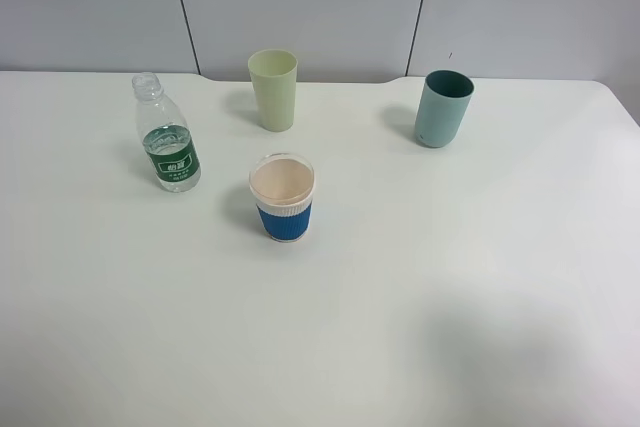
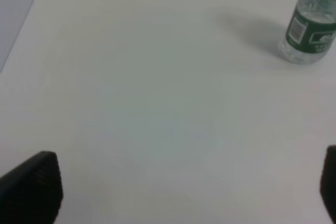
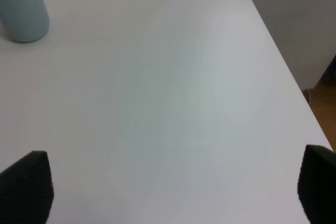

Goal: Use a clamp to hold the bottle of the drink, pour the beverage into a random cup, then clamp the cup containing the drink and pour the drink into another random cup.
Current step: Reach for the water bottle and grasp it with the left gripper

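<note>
– White tabletop [image 1: 450,277], and four things stood on it. Where was the bottle?

– The bottle [image 1: 168,147] stood upright on the left side, clear plastic with a green label. Nothing touched it.

– And the cups?

– Three of them, all upright and well apart. The pale green cup [image 1: 273,89] was at the far edge, a little left of the middle. The teal cup [image 1: 443,108] was also far back, over on the right. The paper cup [image 1: 283,197], white with a blue ribbed sleeve, stood nearer, about in the middle, in front of the pale green cup and to the right of the bottle.

– Could you tell whether any cup held drink?

– The paper cup showed a pale inside. I could not tell about liquid in any of them.

– What of the left gripper [image 2: 181,190]?

– Its jaws were spread wide, with only bare tabletop between the dark tips. Its wrist camera showed the bottle [image 2: 310,30] standing well beyond them, out of reach of either tip.

– And the right gripper [image 3: 173,187]?

– Much the same. Its jaws stood wide apart and held nothing, over bare tabletop near the right edge. The teal cup [image 3: 23,9] showed in its wrist view, well apart from the tips.
</note>
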`<action>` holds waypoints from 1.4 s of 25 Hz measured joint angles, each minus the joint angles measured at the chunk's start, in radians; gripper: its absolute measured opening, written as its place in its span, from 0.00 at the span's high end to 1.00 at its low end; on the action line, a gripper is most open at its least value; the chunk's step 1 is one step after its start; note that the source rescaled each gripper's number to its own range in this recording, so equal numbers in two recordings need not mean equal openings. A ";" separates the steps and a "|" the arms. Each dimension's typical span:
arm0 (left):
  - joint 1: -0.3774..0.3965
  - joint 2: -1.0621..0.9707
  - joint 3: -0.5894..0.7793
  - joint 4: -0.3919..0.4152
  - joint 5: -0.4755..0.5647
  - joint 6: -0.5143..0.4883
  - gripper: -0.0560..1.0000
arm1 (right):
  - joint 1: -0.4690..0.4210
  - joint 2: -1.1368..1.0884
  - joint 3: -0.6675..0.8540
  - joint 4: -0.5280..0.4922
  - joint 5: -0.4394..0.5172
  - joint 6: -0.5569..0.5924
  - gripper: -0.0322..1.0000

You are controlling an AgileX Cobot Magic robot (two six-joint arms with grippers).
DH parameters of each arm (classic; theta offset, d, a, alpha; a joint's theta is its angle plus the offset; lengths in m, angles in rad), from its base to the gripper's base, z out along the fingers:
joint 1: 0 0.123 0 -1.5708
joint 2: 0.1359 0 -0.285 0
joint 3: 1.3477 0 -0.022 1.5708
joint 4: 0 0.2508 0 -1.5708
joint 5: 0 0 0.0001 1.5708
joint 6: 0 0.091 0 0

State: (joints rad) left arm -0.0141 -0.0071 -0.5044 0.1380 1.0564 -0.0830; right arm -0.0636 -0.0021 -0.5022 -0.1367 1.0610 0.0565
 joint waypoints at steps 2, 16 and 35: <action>0.000 0.000 0.000 0.000 0.000 0.000 0.00 | 0.000 0.000 0.000 0.000 0.000 0.000 0.20; 0.000 0.000 0.000 0.000 0.000 0.000 0.00 | 0.000 0.000 0.000 0.000 0.000 0.000 0.20; 0.000 0.000 0.000 0.000 0.000 0.000 0.00 | 0.000 0.000 0.000 0.000 0.000 0.000 0.20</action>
State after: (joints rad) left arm -0.0141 -0.0071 -0.5044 0.1380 1.0564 -0.0830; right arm -0.0636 -0.0021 -0.5022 -0.1367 1.0610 0.0565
